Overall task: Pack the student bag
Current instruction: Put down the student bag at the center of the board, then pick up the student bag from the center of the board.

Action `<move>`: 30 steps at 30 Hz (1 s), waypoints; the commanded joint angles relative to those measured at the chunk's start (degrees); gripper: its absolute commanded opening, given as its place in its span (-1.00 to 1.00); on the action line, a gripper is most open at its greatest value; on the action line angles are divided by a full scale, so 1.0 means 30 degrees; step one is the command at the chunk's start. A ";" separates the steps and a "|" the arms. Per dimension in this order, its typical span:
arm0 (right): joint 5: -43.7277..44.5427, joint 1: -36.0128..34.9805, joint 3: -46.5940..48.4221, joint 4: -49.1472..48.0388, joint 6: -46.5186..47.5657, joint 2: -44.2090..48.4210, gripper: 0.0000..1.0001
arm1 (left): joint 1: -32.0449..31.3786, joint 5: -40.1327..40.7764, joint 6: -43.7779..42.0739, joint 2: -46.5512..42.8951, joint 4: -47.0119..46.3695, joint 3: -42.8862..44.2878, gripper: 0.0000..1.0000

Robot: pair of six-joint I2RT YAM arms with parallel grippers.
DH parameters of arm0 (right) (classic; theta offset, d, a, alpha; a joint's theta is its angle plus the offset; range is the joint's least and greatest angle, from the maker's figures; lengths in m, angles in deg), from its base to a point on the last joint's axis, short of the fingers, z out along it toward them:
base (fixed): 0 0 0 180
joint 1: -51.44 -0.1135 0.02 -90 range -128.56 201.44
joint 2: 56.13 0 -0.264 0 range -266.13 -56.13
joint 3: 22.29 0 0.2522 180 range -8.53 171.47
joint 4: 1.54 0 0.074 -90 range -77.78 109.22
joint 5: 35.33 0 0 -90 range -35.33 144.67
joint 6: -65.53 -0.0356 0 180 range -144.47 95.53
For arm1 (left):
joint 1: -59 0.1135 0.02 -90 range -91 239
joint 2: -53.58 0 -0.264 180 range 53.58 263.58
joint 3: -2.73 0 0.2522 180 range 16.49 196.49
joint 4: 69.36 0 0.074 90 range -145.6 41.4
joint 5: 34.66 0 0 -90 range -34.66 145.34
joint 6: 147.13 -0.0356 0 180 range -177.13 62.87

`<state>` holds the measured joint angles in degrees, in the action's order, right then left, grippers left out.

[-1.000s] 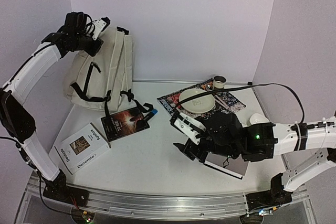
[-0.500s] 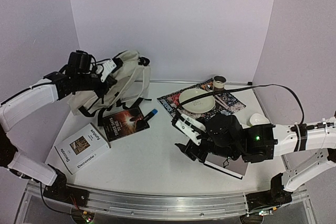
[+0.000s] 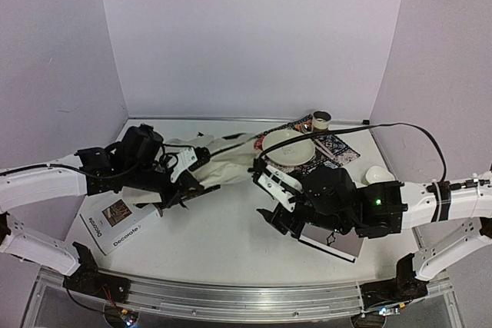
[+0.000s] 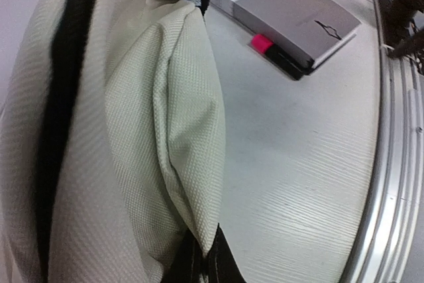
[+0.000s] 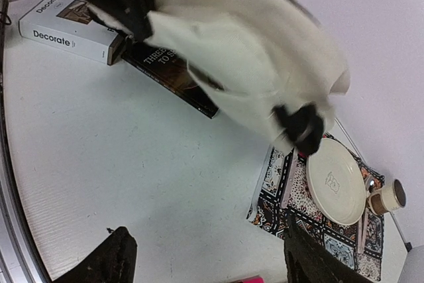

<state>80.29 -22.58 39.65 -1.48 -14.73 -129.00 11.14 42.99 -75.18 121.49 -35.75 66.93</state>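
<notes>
Left claw (image 3: 178,182) pinched on the student bag (image 3: 227,160), right claw (image 3: 269,203) spread and empty
Packing seems unstarted: Decorate book (image 3: 115,224) lies outside the bag, whose opening I cannot make out

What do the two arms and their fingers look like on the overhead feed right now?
Both arms have white tubular shells with black joints and black base mounts. The left arm ends in a black wrist block. The right arm has a bulky black wrist with a green light, and a black cable loops above it. Its fingers look black from overhead.
</notes>
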 commanded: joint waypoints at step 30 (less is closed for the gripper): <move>-0.4987 0.4593 0.4430 0.2552 -0.6258 -0.4506 0.97 | -0.0146 0.5700 1.3785 0.0843 0.0560 0.0568 0.99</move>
<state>73.23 -13.02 48.42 3.07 -26.30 -138.90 4.94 63.50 -38.68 119.17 -34.52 65.05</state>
